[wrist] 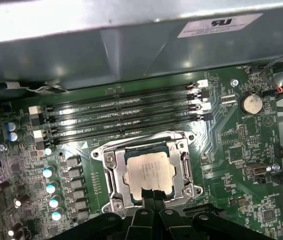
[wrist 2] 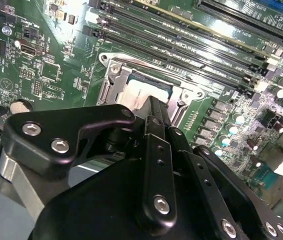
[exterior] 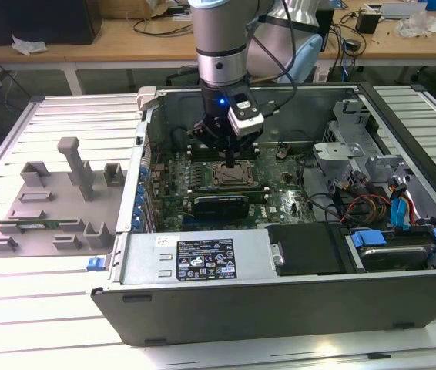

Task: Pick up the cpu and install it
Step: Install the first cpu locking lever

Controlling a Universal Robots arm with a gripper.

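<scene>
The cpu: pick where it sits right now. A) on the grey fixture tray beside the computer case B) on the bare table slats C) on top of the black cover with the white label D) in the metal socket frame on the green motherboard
D: in the first wrist view the silver cpu lies inside the metal socket frame on the motherboard, with the gripper at its edge.

The arm [exterior: 219,38] is showing a silver-grey cylindrical body with a darker band, and a small blue light is glowing below it. A white box [exterior: 246,117] is riding at the wrist, with black cables looping behind. The tool [wrist 2: 151,120] is showing matte black linkages studded with silver screws.
</scene>
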